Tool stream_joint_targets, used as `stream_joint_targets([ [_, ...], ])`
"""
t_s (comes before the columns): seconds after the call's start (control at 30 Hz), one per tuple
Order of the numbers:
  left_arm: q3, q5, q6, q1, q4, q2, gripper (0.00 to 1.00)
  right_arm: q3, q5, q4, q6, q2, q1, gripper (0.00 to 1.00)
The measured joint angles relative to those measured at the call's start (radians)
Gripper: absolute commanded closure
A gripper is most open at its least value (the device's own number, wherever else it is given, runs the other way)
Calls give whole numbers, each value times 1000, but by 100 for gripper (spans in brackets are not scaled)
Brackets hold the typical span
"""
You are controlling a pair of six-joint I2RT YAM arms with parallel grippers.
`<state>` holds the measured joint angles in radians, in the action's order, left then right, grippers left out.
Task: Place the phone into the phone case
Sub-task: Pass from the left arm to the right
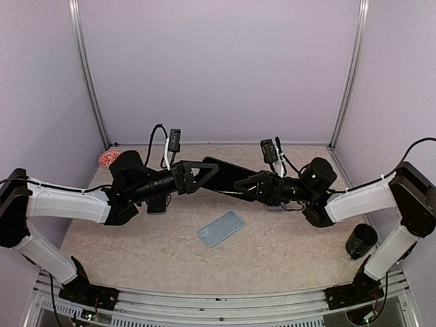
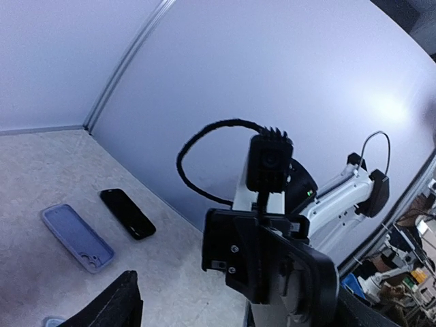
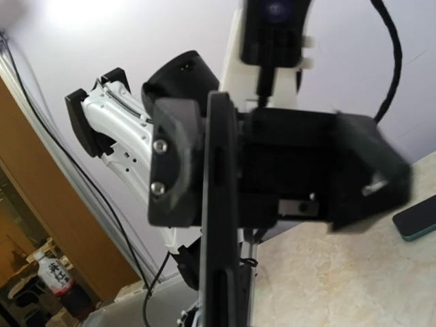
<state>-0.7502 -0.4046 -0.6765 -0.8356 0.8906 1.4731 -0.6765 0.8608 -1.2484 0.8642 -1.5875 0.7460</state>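
**Jaws.** Right gripper [image 1: 253, 184]: jaws together, clamped across the flat faces of the phone [image 1: 228, 173]. Left gripper [image 1: 201, 172]: jaws apart, one on each side of the phone and, as far as the right wrist view shows, not bearing on it.

**Step in hand (judged).** A mid-air hand-over at its close, with the right arm alone carrying the phone. Seating it has not begun.

**Phone.** A thin black slab, seen edge-on from the right wrist, with narrow slots along its side. It is held on edge above the phone case [image 1: 221, 228] and beyond it, toward the back wall.

**Phone case.** Pale blue, lying flat and loose on the worktop [image 1: 286, 248], with neither arm touching it. Which face is up is uncertain.

**Next move calls for:** the left arm clear, then the phone rolled flat and lowered square over the phone case, camera end to cut-out end. The left jaws will probably need to steady the phone case.

**Unresolved.** A dark flat slab [image 2: 127, 212] lies just beside the phone case — identity not determined.
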Motion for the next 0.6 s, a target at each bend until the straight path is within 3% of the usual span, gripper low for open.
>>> stream_joint_targets([
  [0.17,62,70,45,43,-102,-95,1,0,-13,78,-42,23,0,100],
  [0.3,124,133,92,137,-194,-218,1,1,-35,167,-95,50,0,100],
  [0.4,139,234,156,218,-278,-287,1,1,-36,208,-132,80,0,100],
  [0.6,228,518,404,237,-309,-385,1,1,-54,303,-202,133,0,100],
])
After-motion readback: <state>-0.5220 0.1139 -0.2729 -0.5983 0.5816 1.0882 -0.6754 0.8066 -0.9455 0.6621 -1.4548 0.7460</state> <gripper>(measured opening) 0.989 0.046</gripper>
